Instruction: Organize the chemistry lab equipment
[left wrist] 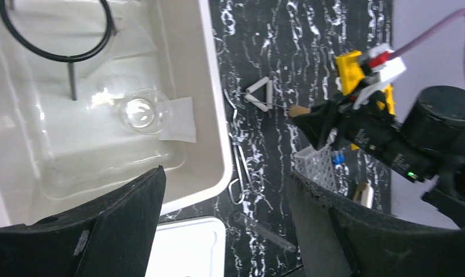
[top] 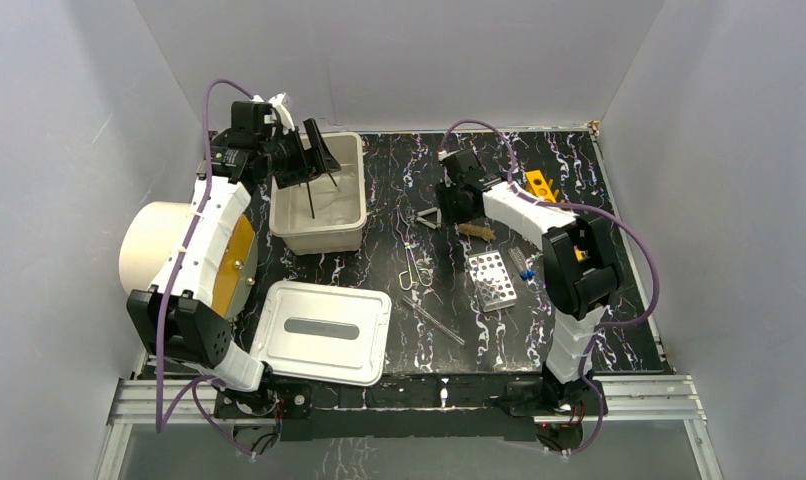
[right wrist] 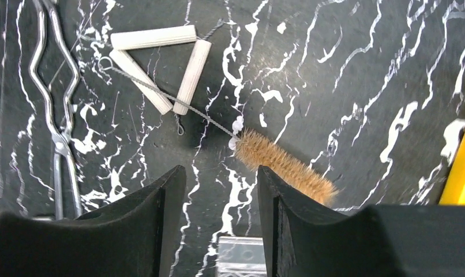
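Black marbled table (top: 569,330) carries the lab items, and we count them as follows: one white tub (top: 351,205), one flat white lid (top: 324,325) near the left arm's base, one cream cylinder (top: 159,245), one wire tongs (top: 411,262), one ceramic triangle (top: 431,218) built of three white tubes, one bristle brush (top: 476,231), one silver perforated rack (top: 491,278), one yellow tube rack (top: 541,185) and one glass tube (top: 434,320) lying loose between the lid and the silver rack. Blue-capped vials (top: 527,272) lie just beside the silver rack; we cannot tell their number. The left gripper (top: 311,160) hangs over the tub with its jaws spread wide and nothing between them. The right gripper (top: 445,205) hangs above the triangle and brush, jaws parted and empty. The left wrist view alone shows the tub's contents: one black ring stand (left wrist: 63,57), one clear glass beaker (left wrist: 142,111) and one white paper sheet (left wrist: 183,118) under it. The right wrist view shows most clearly that the brush's twisted wire handle crosses over the triangle, and that the tongs lie apart to its left.
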Controlling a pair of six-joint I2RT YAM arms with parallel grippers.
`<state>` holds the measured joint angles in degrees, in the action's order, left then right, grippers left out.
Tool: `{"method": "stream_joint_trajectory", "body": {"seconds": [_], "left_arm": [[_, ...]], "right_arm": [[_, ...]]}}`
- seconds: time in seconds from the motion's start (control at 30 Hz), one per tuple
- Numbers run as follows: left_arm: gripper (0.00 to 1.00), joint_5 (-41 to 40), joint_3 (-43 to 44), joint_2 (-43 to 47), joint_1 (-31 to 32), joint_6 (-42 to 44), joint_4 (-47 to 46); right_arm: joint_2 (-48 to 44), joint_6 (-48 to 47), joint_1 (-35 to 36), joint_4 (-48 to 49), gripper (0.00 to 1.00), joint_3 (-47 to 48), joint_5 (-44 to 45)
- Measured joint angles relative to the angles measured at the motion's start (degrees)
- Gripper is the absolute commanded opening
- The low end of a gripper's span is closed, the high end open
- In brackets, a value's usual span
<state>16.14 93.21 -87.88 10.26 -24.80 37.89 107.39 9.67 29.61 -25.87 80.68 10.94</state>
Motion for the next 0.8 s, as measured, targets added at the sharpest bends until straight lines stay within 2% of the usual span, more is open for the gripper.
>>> {"method": "stream_joint_trajectory", "body": {"seconds": [0.13,0.33,0.63,0.7,0.8], "left_arm": [[0.76,3.02,-0.74,0.52,0.02,-1.7,-1.49],[0.76,5.6,-0.72,0.52,0.02,-2.91,-1.99],[0.76,7.37,1.2,0.52,0.02,-3.85,-2.12],[0.76,7.45,1.46,0.52,0.02,-3.87,-2.19],[0.77,7.45,1.46,0.52,0.02,-3.91,-2.29]], "right_arm": [[0.9,-9.94,-0.55,0.68,0.53,0.04,-3.65],[6.73,-18.53,-1.64,-0.28,0.47,4.28,-8.31],[12.37,-24.3,-2.95,-2.78,0.49,8.07,-12.02],[13.25,-24.98,-3.15,-3.15,0.47,9.25,-12.68],[14.08,-25.66,-3.45,-3.23,0.39,10.32,-13.42]]}}
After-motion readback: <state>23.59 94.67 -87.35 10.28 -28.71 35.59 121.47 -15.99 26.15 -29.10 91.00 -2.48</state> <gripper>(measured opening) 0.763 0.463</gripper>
